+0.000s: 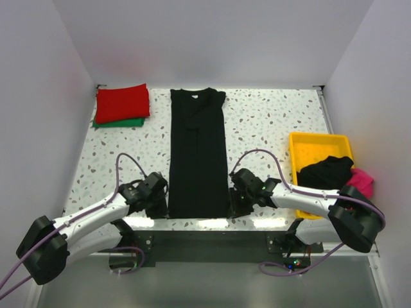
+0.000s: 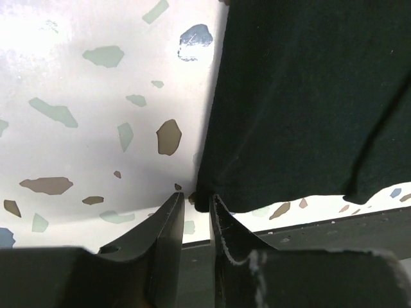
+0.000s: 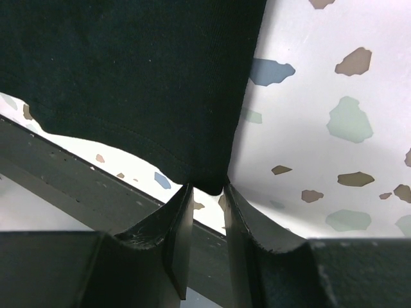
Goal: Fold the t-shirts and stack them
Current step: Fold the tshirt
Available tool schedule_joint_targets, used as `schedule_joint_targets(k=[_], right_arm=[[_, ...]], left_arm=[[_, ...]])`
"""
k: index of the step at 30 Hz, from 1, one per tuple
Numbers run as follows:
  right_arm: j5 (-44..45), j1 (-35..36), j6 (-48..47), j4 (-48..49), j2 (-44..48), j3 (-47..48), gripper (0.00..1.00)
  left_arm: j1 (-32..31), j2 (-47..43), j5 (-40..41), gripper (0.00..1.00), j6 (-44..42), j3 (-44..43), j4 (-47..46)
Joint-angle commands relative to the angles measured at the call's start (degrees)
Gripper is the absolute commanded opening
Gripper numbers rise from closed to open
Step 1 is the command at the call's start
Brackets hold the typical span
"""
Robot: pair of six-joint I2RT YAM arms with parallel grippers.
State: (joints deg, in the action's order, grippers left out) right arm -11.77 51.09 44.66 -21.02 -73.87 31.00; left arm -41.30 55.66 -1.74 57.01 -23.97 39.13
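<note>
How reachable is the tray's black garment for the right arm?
Probably yes: the black garment lies uncovered in the yellow tray, but the right gripper is now closing on the long black t-shirt.

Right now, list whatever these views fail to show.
Green shirt: top view, mostly under the red shirt.
Pink shirt: top view, right arm covers part; inside the yellow tray or beside it, unclear.
Whether left gripper and right gripper pinch the black t-shirt's hem: wrist views, fingertips cover the contact.

You're seeing: plain black cloth t-shirt (image 1: 198, 154), red folded cloth shirt (image 1: 122, 102), green cloth shirt (image 1: 122, 122), yellow plastic tray (image 1: 302, 142), white grey-flecked tabletop (image 1: 270, 122).
</note>
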Motion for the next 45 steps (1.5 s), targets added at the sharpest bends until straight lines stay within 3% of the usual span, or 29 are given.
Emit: schedule_joint_targets(k=[1,7,12,20,24,34,41,45], right_arm=[[0.34,0.24,0.69,-1.57,-1.46,-2.18,0.3],[0.7,0.24,1.39,-2.1,-0.67,-2.26,0.26],[1.22,0.24,2.09,-2.54,-0.23,-1.91,0.2],[3.85,0.24,1.83,-5.17,1.53,1.24,0.04],[5.88,-0.02,0.78,-7.46,2.23,4.41,0.0],[6.58,-3.45,-2.21,-9.66,1.97,11.0,0.0],[10.36,-9.51,-5.29,-6.86,-5.12,21.44,0.0],[11.59,-13.46,-5.73,-3.77,-12.34,28.57,0.0]], left_arm=[[-0.19,-0.46,0.86,0.26,1.08,2.16,-2.22],[-0.19,-1.25,0.6,0.18,1.17,2.96,-2.57],[-0.19,-0.99,0.24,0.0,0.82,2.7,-3.98],[-0.27,-1.78,0.86,0.0,-0.32,-0.29,-2.23],[-0.1,-0.56,1.56,0.0,-2.08,-4.93,-0.64],[3.15,3.84,6.13,0.0,-7.53,-14.7,0.77],[11.76,10.07,3.14,0.0,-11.4,-20.41,-9.23],[14.31,18.93,4.9,0.0,-10.52,-26.91,-14.08]])
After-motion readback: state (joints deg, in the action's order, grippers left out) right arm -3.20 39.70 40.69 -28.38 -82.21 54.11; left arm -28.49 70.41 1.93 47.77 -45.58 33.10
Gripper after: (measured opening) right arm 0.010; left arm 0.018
